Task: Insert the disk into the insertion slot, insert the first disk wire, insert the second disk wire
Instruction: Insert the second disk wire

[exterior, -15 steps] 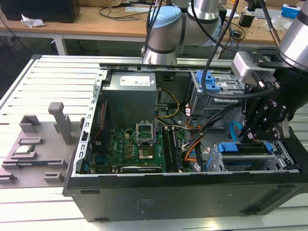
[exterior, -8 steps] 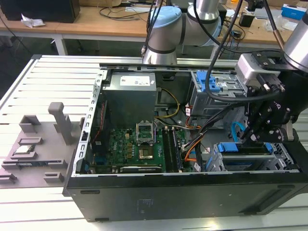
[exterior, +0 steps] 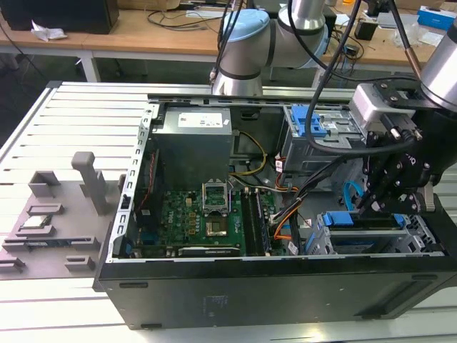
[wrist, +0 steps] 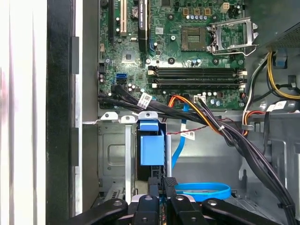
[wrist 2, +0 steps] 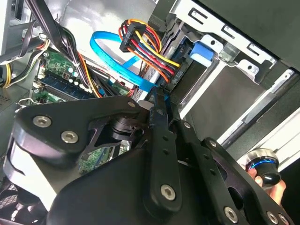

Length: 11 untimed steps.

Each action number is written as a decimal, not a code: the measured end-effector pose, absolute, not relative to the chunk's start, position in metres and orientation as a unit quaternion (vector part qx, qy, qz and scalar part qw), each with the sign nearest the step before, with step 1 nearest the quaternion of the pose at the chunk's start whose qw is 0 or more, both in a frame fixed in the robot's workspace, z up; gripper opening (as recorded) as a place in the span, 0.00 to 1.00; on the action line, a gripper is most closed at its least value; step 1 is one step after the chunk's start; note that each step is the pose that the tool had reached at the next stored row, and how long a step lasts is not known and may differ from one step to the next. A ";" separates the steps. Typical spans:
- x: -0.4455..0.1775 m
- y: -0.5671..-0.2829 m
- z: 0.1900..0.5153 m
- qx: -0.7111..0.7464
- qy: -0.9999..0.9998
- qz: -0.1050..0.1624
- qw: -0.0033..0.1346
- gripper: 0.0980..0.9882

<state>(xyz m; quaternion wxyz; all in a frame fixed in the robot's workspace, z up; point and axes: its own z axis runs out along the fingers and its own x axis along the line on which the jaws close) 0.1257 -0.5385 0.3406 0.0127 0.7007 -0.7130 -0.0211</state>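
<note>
The disk [exterior: 360,219] sits in the insertion slot [exterior: 323,244] at the case's front corner on the exterior view's right; its blue carrier [wrist: 152,145] stands edge-on between the bay's metal rails. My gripper [exterior: 370,207] hangs right over the disk's rear edge. Its black fingers [wrist 2: 159,110] are pressed together on the plug end of a flat blue wire [wrist 2: 110,49], which loops away behind them [wrist: 201,190]. A bundle of red, yellow and black wires [wrist 2: 150,51] with a black plug runs to the disk's rear beside the fingertips. The gripper's links [wrist: 161,187] reach down to the carrier.
A taller grey cage with a blue latch [exterior: 314,128] stands behind the bay. The green motherboard [exterior: 203,221], memory slots [wrist: 197,77] and black cable bundles [wrist: 154,105] lie close by. A hand [wrist 2: 276,187] on a round knob shows outside the case wall.
</note>
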 end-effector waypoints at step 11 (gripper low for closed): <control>0.126 -0.538 0.338 0.701 -0.713 -0.021 0.013 0.07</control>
